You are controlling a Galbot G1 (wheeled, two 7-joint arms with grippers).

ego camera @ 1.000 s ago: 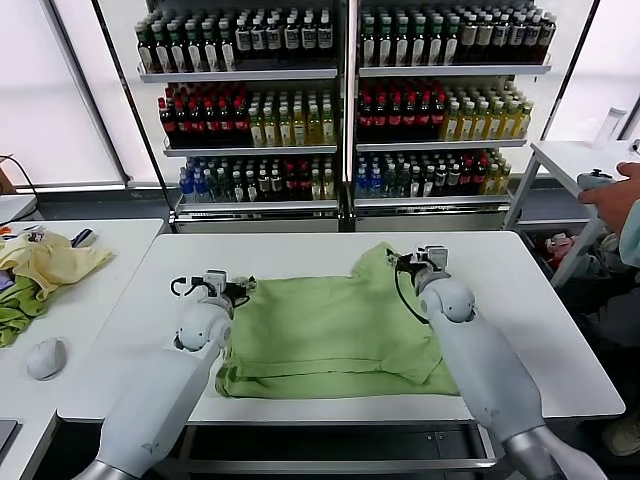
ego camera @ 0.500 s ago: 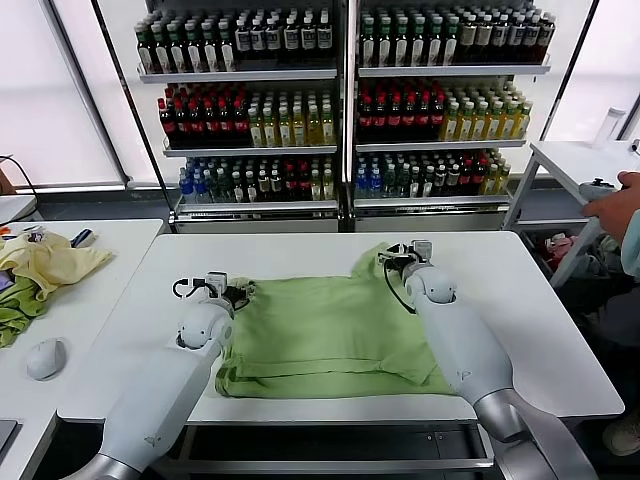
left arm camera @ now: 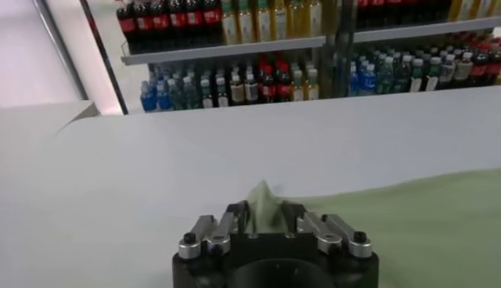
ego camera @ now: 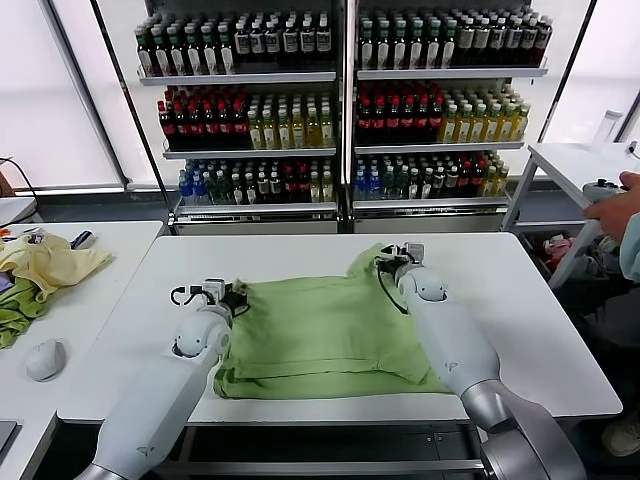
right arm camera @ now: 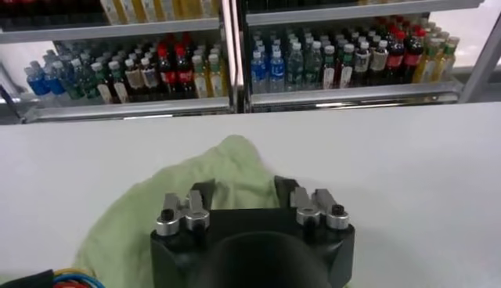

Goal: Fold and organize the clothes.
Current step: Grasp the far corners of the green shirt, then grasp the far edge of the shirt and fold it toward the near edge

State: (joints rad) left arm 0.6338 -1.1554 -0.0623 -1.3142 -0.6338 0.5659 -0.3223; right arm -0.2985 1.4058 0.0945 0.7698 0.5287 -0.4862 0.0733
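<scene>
The light green polo shirt lies spread on the white table, its bottom edge folded near the front. My left gripper is at the shirt's far left corner. In the left wrist view this gripper is closing on a raised peak of the shirt's fabric. My right gripper is at the shirt's far right sleeve. In the right wrist view its jaws stand apart, open, over the bunched sleeve. The collar, buttons and printed graphic are hidden.
A pale yellow garment and a darker green cloth lie on the left side table beside a white mouse. Drink shelves stand behind. A person's hand is at the far right by another table.
My right gripper has moved left and farther back along the shirt's far right sleeve. My left gripper has stayed at the far left corner, closing on the fabric.
</scene>
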